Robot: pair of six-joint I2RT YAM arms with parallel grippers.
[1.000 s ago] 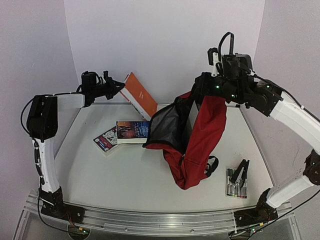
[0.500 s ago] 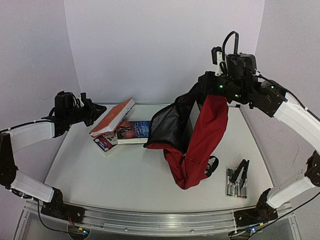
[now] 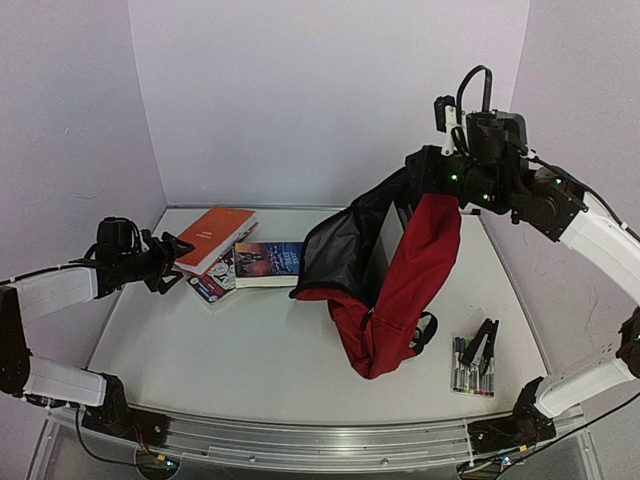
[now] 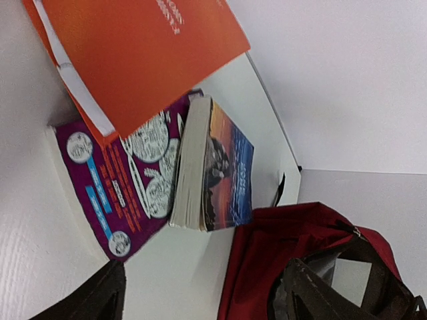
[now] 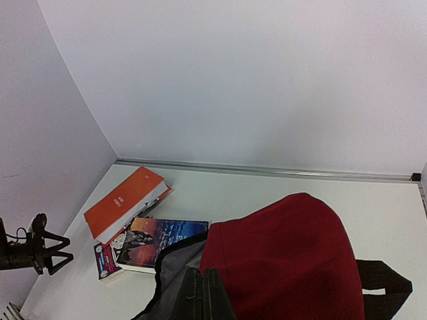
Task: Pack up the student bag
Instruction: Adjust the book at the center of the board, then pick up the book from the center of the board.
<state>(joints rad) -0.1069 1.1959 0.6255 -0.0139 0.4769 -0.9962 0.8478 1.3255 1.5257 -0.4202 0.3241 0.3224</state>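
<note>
The student bag (image 3: pixel 400 290), dark red with a black-lined mouth gaping to the left, hangs from my raised right gripper (image 3: pixel 428 188), its bottom resting on the table. In the right wrist view the gripper (image 5: pixel 205 297) is shut on the edge of the bag (image 5: pixel 293 253) at its opening. My left gripper (image 3: pixel 172 262) is open and low at the table's left, just short of an orange book (image 3: pixel 215 232). Its dark fingertips (image 4: pixel 100 300) frame bare table in the left wrist view, with the books beyond.
The orange book (image 4: pixel 140 53) lies on a purple book (image 4: pixel 113 193), beside a paperback with a blue-orange cover (image 3: pixel 268 262). A pack of markers (image 3: pixel 470 375) and a black clip (image 3: pixel 484 345) lie at the front right. Walls close in on three sides.
My left arm swung down and to the left, laid the orange book on the other books, then opened and let it go. The right arm moved slightly to the right.
</note>
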